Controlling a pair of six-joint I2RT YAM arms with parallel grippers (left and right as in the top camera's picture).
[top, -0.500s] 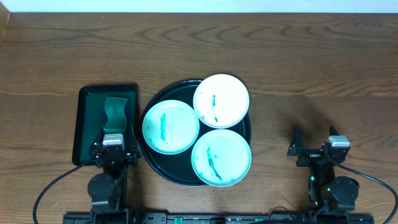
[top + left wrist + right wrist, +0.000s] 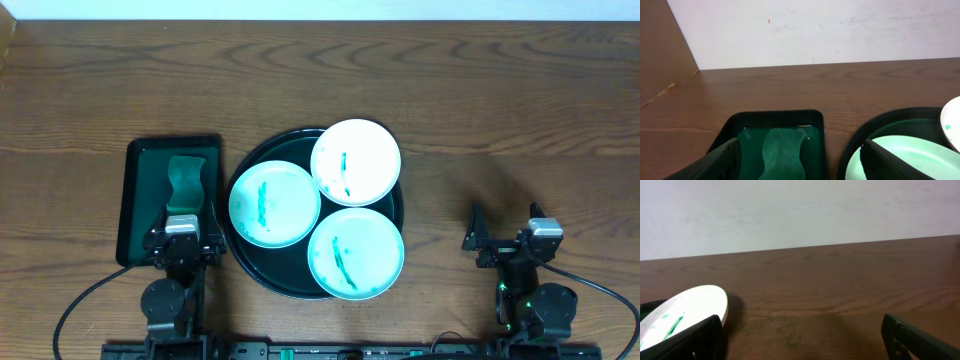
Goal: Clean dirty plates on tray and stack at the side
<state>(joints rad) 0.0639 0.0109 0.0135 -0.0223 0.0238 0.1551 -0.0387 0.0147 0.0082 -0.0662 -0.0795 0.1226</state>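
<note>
Both arms wait at the near edge of the wooden counter [image 2: 500, 90]. The left tool [image 2: 183, 238] has its fingers spread, with nothing between them. It sits over the near end of a rectangular dark green tray [image 2: 137, 200]. A wavy green sponge [image 2: 185, 180] lies in that tray, straight ahead of the left tool. From the left wrist we see the sponge [image 2: 782, 150] framed between the two dark fingers [image 2: 715, 162].

To the right of the left tool, and well to the left of the right tool [image 2: 505, 235], lies the round tray [image 2: 262, 275], which carries all three plates [image 2: 355, 160] crowded edge to edge. The left plate [image 2: 273, 203], the one closest to the left tool, is tinted pale green and has a teal streak down its middle. The far plate [image 2: 356, 150], ahead and to the left of the right tool, is the whitest, with a thin teal mark. It reaches past the tray's rim. The near plate [image 2: 355, 253], the one closest to the right tool, has a greenish tint and a slanted teal smear, and it overhangs the rim towards that tool.

The right tool is spread wide and grips nothing, with only bare counter ahead of it. From the right wrist we see one streaked plate [image 2: 685, 307] behind its left finger [image 2: 695, 340].
</note>
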